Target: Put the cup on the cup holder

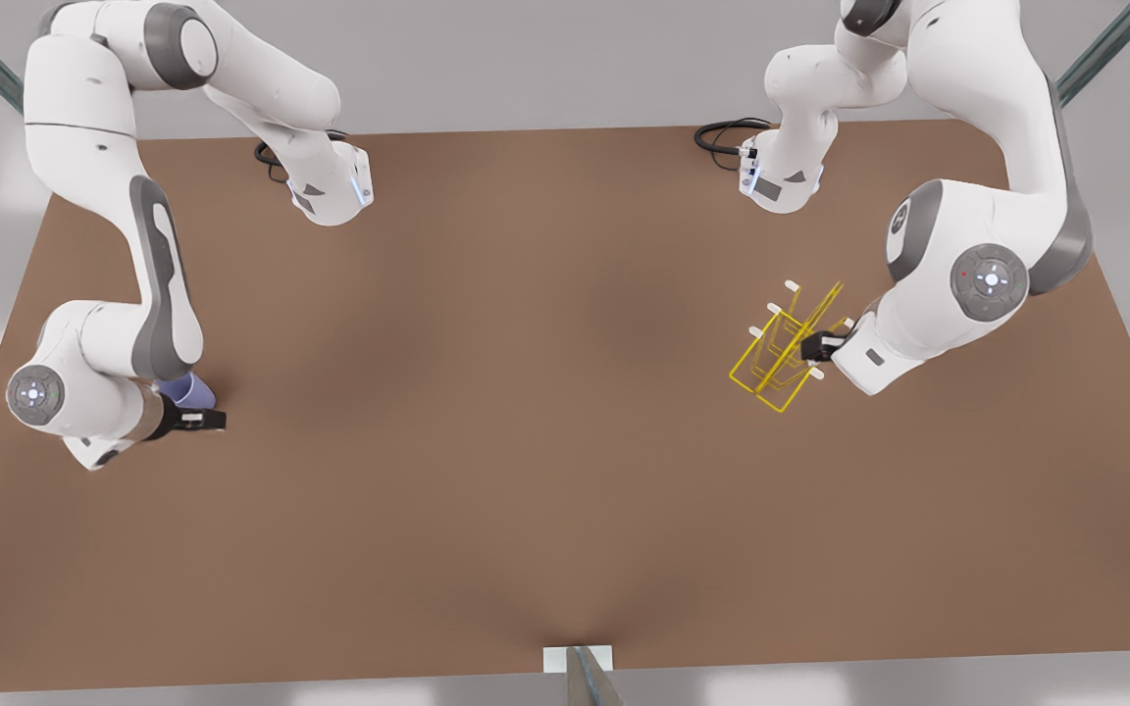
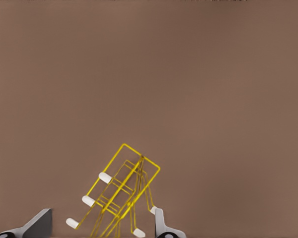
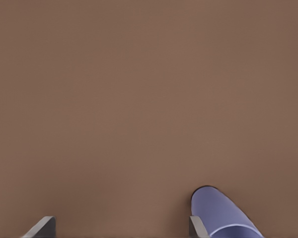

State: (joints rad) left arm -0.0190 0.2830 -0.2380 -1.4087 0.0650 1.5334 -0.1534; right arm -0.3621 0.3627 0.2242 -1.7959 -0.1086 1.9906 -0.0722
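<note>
A plain brown table [image 1: 526, 441] was seen, unpatterned. The cup holder [image 1: 781, 358], toward the table's edge on the front view's right, was made of thin yellow wire, its pegs tipped in white. The cup [image 1: 190, 390], near the opposite edge, was coloured a plain lavender-blue. The arms were finished in white with grey joints. The left gripper [image 1: 815, 345] and the right gripper [image 1: 202, 420] were shown in black, with grey fingers [image 2: 39, 223] in the wrist views.

Cup [image 1: 190, 390] beside right tool [image 1: 200, 420]; left tool [image 1: 817, 345] at cup holder [image 1: 781, 353].
</note>
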